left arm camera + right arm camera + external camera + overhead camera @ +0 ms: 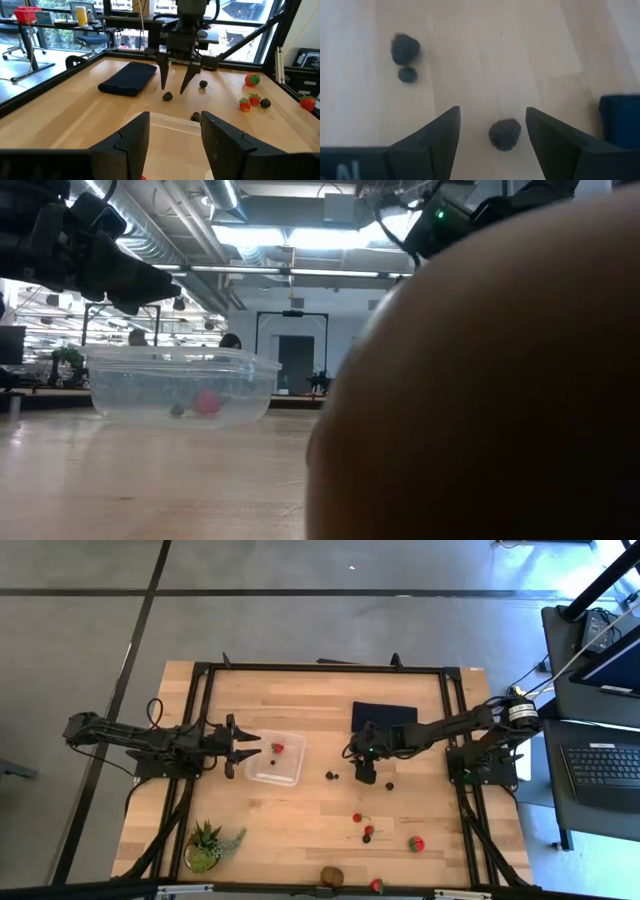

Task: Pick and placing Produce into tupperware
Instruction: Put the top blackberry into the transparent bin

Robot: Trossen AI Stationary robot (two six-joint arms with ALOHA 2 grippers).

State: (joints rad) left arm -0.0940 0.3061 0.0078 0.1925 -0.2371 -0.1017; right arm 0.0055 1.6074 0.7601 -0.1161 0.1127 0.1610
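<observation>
The wooden desk (300,810) stands on a grey floor, and the low view looks across it into a large hall with ceiling lights.

At the left side, the left end effector (250,752) hangs over the left edge of the clear plastic container (262,776). Its two fingers (132,145) are apart and hold nothing. Inside the container lie one red strawberry (277,748) and one small dark berry (177,410). Near the front left corner of the desk stands a spiky green plant (206,845) in a pot.

Behind the middle of the desk lies a dark blue cloth (383,714). In front of it the right end effector (366,776) points down to the desk, with its fingers (427,145) apart and empty. A dark berry (504,134) lies on the wood between them, but I cannot tell if the fingers touch it. Two more dark berries (331,776) lie just to the left, between the container and this end effector, and another one (389,782) lies just to the right.

Nearer the front there are more fruits: a strawberry (357,818), a dark berry and a small strawberry close together (368,833), a bigger strawberry (416,843), a brown kiwi (331,876) at the front edge, and one more strawberry (377,885) beside it.
</observation>
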